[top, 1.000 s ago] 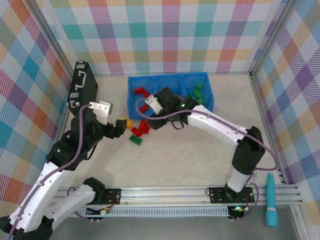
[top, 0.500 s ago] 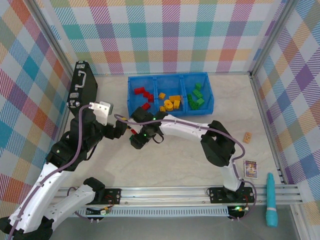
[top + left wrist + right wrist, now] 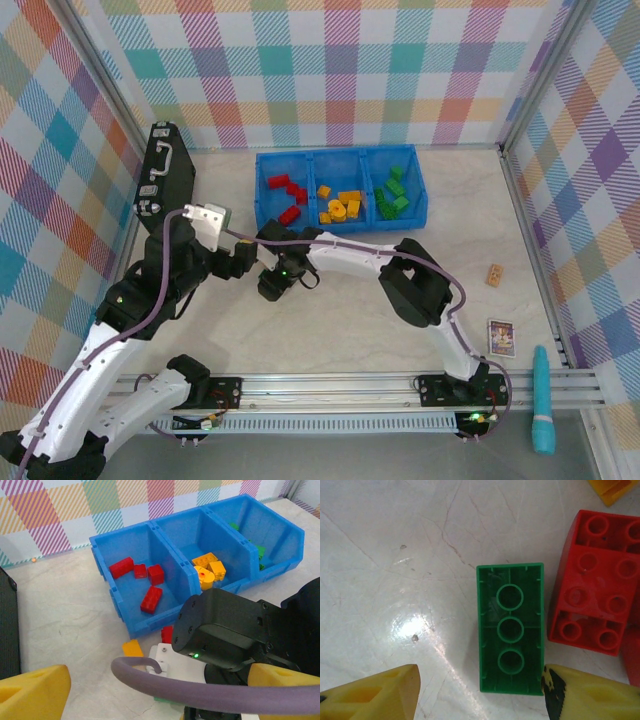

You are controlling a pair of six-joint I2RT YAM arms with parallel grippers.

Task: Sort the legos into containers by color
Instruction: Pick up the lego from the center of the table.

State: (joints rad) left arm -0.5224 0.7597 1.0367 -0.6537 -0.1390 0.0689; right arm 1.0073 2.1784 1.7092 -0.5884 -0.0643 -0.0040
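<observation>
The blue bin (image 3: 258, 190) holds red legos (image 3: 285, 189) in its left container, yellow-orange ones (image 3: 340, 206) in the middle and green ones (image 3: 393, 194) on the right. The same bin (image 3: 120, 615) appears in the left wrist view. My right gripper (image 3: 480, 692) is open and low over the table. It straddles an upside-down green lego (image 3: 511, 627), whose corner touches the right finger (image 3: 590, 695). Red legos (image 3: 595, 580) lie just beside it. My left gripper (image 3: 155, 695) is open and empty to the left of the right wrist (image 3: 225, 630). A loose orange lego (image 3: 132, 647) lies in front of the bin.
A black case (image 3: 165, 175) stands at the far left. On the right of the table lie a small tan block (image 3: 494, 274) and a card (image 3: 501, 337). A teal tool (image 3: 541, 400) rests by the front rail. The right arm (image 3: 400, 275) folds back across the middle.
The right arm swung from over the bin leftward and down to the loose legos on the table, its jaws widening slightly. The left arm hardly moved.
</observation>
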